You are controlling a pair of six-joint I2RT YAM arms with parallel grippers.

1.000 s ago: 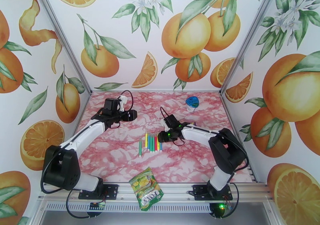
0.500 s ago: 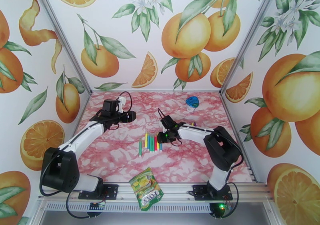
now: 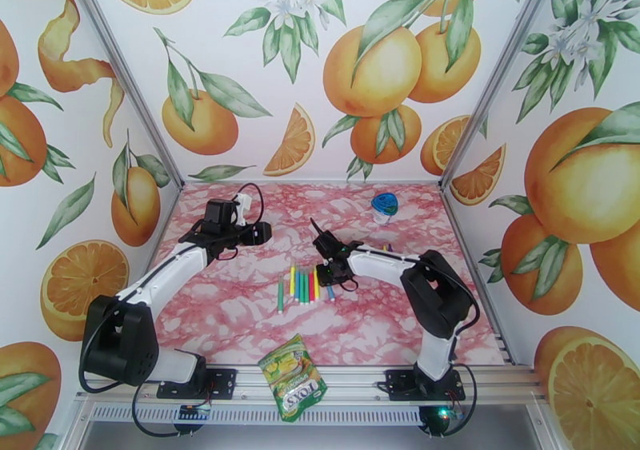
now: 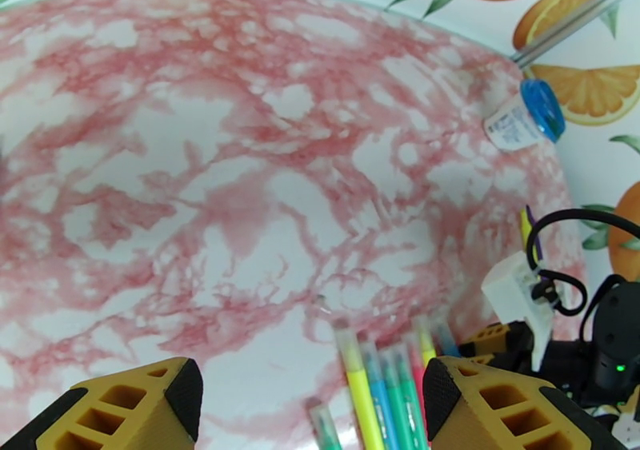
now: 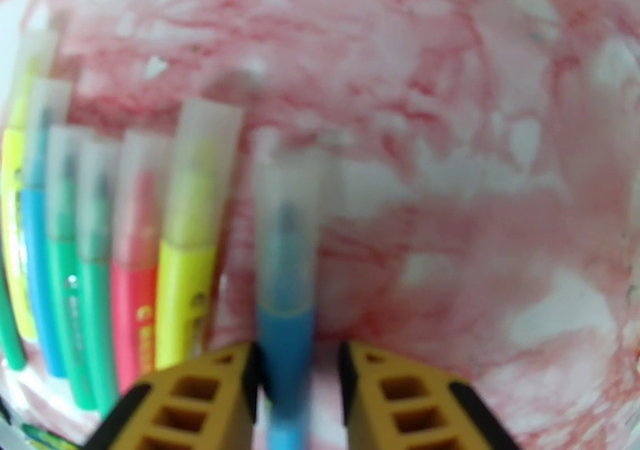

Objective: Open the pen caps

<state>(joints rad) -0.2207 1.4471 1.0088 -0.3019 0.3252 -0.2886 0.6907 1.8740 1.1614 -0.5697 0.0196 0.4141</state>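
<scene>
Obs. from the near rail. Marbled pink table [image 3: 240, 316].

The row of pens [image 3: 304, 285] lies side by side about mid-table, barrels running near to far. One green pen [image 3: 280, 296] sits slightly apart at the row's left end. Order across the row in the right wrist view is yellow, blue, green, green, red, yellow. The blue pen [image 5: 284, 316] comes last at the right end, set a little away from its neighbours. The pen caps [image 5: 200, 156] are frosted and all seated on their pens.

The right gripper [image 3: 330, 277] is down at the right end of the row. Its jaws straddle the blue pen's barrel just short of the cap and are drawn in narrow. A sliver of table shows between the barrel and one finger [image 5: 400, 400], so it is not clamped. That frame is blurred.

The left gripper [image 3: 258, 233] hangs above the table, far-left of the row, jaws spread wide with nothing held.

Two more pens [image 4: 528, 240], yellow and purple, lie well apart on the right, beyond the right arm. The blue-lidded container [image 3: 385, 206] is at far right. The snack packet [image 3: 293, 377] is at the near edge, overhanging the rail.
</scene>
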